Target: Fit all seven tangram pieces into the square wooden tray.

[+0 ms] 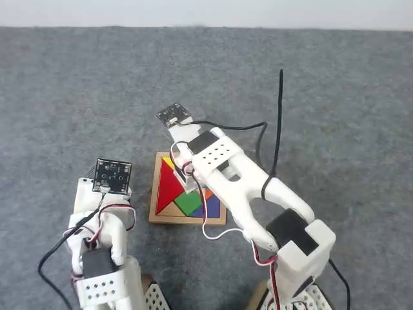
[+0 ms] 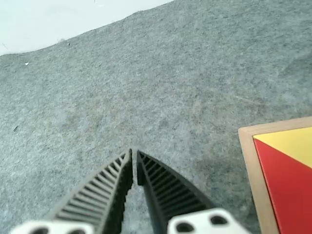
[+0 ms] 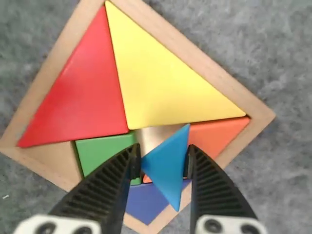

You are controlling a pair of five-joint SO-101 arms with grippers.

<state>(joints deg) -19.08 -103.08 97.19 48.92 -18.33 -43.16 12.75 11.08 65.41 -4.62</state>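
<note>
A grey mat point(image 1: 322, 97) covers the table, and a black cable point(image 1: 279, 129) from the right arm point(image 1: 248, 187) loops over it past the wooden tray point(image 1: 153, 200). That arm stretches across the tray and hides its far side from above. Inside lie a red triangle point(image 3: 78, 107) and a yellow triangle point(image 3: 161, 83) edge to edge, with a green square point(image 3: 100, 151), an orange piece point(image 3: 219, 136) and a purple piece point(image 3: 146, 202) near them. A bare patch of wood point(image 3: 156, 136) sits between green and orange. The right gripper point(image 3: 163, 151) hangs over that patch, pinching a blue triangle point(image 3: 168, 170). The left gripper point(image 2: 134, 153) has its fingers pressed together, low over the mat beside a tray corner.
</note>
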